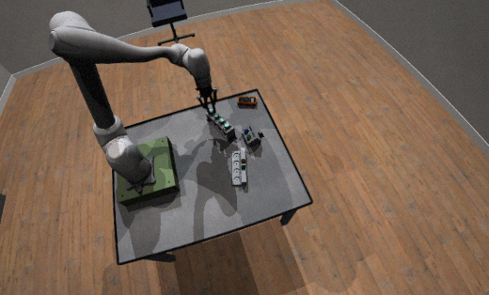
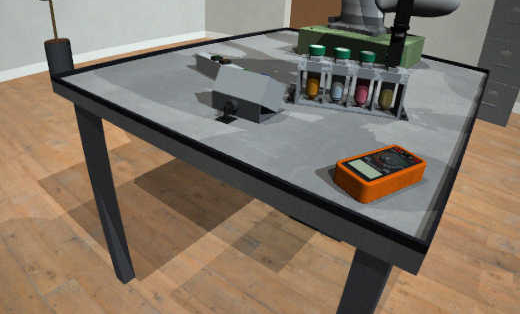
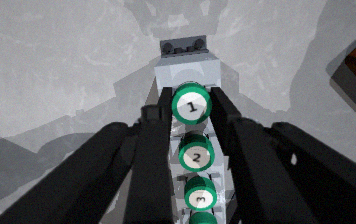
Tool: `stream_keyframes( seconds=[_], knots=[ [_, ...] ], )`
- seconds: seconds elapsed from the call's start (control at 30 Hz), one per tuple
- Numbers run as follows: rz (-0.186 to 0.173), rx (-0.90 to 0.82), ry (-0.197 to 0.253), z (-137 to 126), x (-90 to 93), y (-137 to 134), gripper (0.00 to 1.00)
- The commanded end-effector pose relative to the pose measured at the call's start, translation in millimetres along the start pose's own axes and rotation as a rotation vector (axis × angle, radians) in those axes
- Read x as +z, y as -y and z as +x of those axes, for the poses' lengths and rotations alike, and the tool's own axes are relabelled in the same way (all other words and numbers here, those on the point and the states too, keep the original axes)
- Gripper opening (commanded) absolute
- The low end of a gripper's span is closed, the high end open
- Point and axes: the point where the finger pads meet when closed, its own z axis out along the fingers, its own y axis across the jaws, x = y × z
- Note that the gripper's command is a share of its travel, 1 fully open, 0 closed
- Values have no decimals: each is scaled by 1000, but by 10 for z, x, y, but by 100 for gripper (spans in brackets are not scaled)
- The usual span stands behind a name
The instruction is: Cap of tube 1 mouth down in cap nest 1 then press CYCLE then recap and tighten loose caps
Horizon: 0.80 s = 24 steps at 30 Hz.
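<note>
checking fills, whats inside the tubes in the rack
Exterior view: orange, pale blue, pink and olive contents low in the tubes. The rack hides the upper parts.

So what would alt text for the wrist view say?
The claw is closed on green cap 1, a black finger on each side. Caps 2 and 3 line up below, over a grey table.
</note>
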Motion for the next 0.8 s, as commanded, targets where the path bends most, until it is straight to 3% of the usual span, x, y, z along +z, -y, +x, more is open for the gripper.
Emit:
stream_keyframes(
  seconds=[0.0,0.1,0.33,0.53,0.57,0.77],
  knots=[
    [1,-243,-21,-1,-5,-4,30],
    [0,-293,-21,-1,-5,-4,30],
    [-4,-640,-21,-1,-3,-4,30],
    [-4,-640,-21,-1,-3,-4,30],
    [-4,-640,-21,-1,-10,-4,41],
    [-4,-640,-21,-1,-10,-4,41]
  ],
)
